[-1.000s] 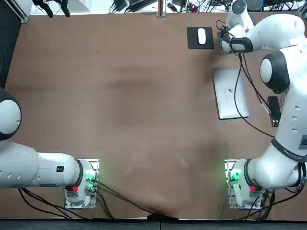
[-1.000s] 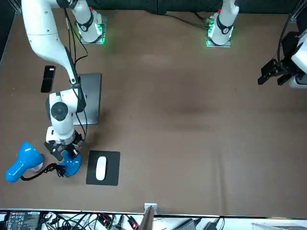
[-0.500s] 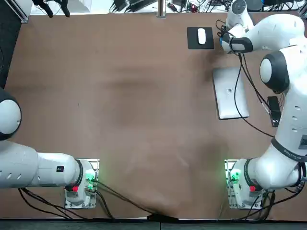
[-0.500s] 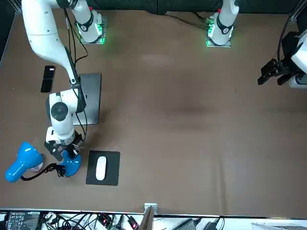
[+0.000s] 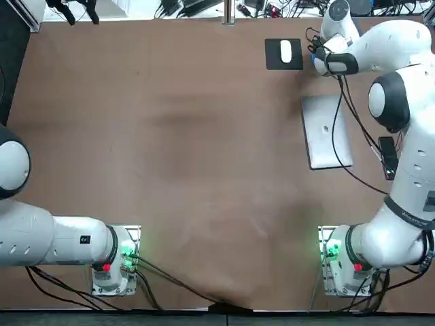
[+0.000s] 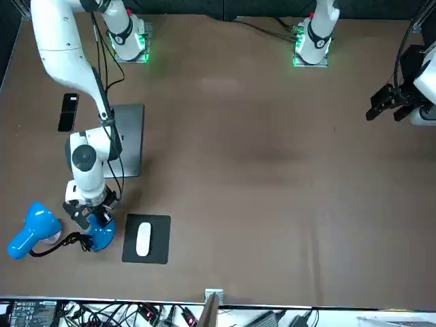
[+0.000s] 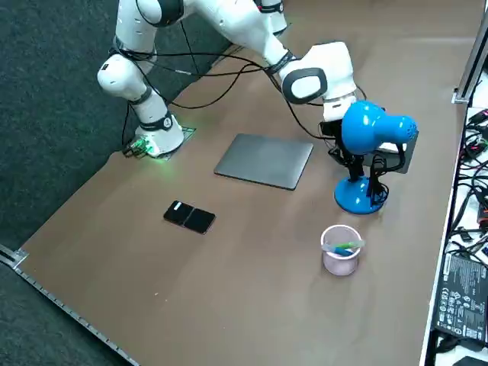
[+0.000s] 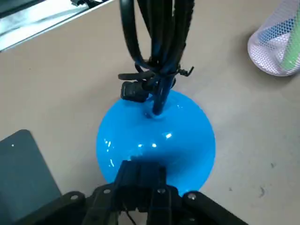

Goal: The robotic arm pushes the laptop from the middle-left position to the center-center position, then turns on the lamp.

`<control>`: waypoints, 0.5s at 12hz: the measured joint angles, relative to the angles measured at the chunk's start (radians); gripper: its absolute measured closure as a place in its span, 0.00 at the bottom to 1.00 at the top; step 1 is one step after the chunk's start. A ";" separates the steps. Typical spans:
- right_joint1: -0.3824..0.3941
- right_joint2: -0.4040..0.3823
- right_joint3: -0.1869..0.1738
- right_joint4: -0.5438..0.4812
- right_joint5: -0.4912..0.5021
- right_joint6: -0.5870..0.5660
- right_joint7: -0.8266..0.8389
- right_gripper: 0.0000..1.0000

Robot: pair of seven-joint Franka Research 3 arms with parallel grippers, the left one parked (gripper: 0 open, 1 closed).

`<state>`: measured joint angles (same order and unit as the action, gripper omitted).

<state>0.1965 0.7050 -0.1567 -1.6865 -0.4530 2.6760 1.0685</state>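
Gripper [image 8: 140, 168]: clenched, tips on lamp [image 8: 164, 136] base, lower left of front view
Change: none; arm holds still
Meaning: switch press judged under way

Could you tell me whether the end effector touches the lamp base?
Cannot tell: in the wrist view the right end effector overlaps the lamp base, hiding any gap.

Glossy blue lamp [image 7: 364, 128], black right gripper [image 8: 140, 169] closed up at its base. Silver-grey laptop [image 5: 326, 131], black phone [image 7: 190, 216] at its 3 o'clock from overhead, white mouse [image 5: 285, 51] on black pad [image 5: 274, 60], brown table [image 5: 170, 136].
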 joint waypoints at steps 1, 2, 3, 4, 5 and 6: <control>-0.001 0.002 0.000 0.000 0.000 0.008 0.000 0.99; -0.003 0.005 0.000 0.001 0.000 0.017 0.000 0.99; -0.004 0.006 0.000 0.001 0.000 0.022 0.000 0.99; -0.005 0.007 0.000 0.002 0.000 0.026 -0.001 0.99; -0.005 0.009 0.000 0.005 0.000 0.028 -0.001 0.99; -0.005 0.010 0.000 0.007 0.000 0.028 -0.001 0.99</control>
<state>0.1913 0.7154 -0.1564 -1.6796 -0.4533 2.7041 1.0676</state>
